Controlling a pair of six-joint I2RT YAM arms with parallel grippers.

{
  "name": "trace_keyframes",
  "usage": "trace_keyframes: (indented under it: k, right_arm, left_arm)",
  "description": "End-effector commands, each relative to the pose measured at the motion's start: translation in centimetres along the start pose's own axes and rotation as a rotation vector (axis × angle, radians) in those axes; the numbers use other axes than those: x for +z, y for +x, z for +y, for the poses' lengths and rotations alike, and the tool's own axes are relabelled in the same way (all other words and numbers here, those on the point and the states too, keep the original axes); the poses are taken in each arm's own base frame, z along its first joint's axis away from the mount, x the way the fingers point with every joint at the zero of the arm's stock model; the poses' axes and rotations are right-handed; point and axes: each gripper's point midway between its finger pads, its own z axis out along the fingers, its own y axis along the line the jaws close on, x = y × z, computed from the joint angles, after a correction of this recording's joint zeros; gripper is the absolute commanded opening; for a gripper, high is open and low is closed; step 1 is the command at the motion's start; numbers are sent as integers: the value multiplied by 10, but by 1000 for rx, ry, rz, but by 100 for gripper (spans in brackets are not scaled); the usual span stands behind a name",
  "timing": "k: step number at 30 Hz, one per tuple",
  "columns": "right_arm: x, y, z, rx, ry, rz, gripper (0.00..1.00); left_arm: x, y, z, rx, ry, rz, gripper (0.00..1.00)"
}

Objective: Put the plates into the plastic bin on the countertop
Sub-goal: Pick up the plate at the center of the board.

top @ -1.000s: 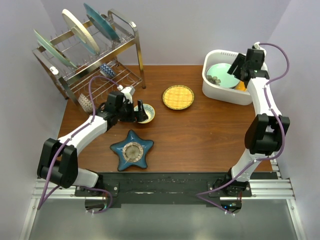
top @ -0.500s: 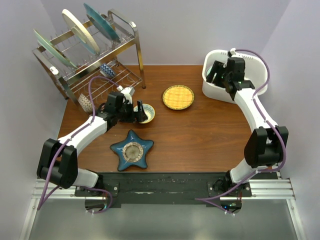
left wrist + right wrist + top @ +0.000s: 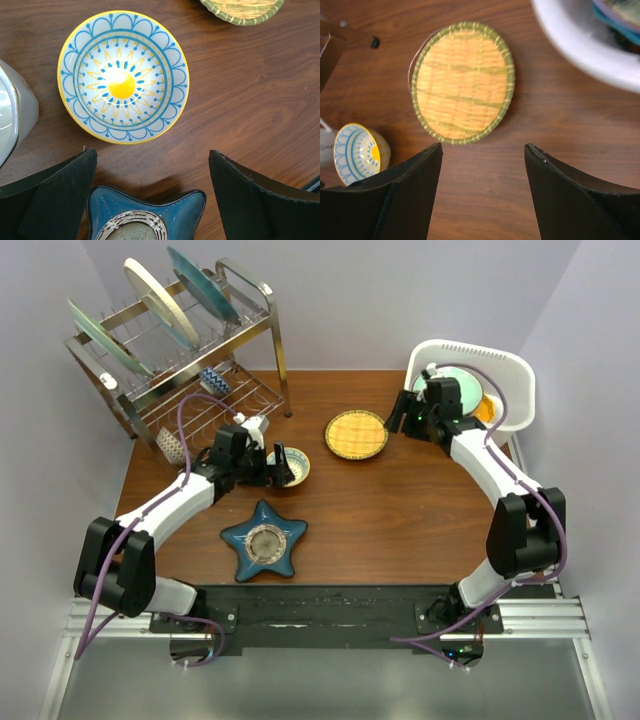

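**We saw both grippers spread and empty over the reddish-brown wood-grain countertop (image 3: pixel 400 510).**

The round yellow woven-pattern plate with a green rim (image 3: pixel 462 82) lay flat at the far middle, just left of the white plastic bin with a slotted rim (image 3: pixel 480 348). The right gripper (image 3: pixel 482 155) hung over it with its jaws apart. A mint green plate (image 3: pixel 468 382) sat inside the bin at the far right. The dark-blue star-shaped plate (image 3: pixel 145 217) lay near left, beside the small white bowl with a yellow centre (image 3: pixel 123 76), which was under the wide-open left gripper (image 3: pixel 152 165). We could read no writing.
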Motion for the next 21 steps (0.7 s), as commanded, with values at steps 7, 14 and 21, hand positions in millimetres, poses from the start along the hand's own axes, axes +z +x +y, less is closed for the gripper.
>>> trace_keyframes:
  k: [7, 14, 21]
  right_arm:
    - [10, 83, 76, -147, -161, 170, 68]
    - [5, 153, 120, -255, -284, 347, 67]
    - [-7, 201, 148, -329, -365, 470, 67]
  left_arm:
    - [2, -5, -1, 15, 8, -14, 98]
    - [2, -4, 1, 12, -2, -13, 98]
    - [-3, -6, 10, 13, -57, -18, 98]
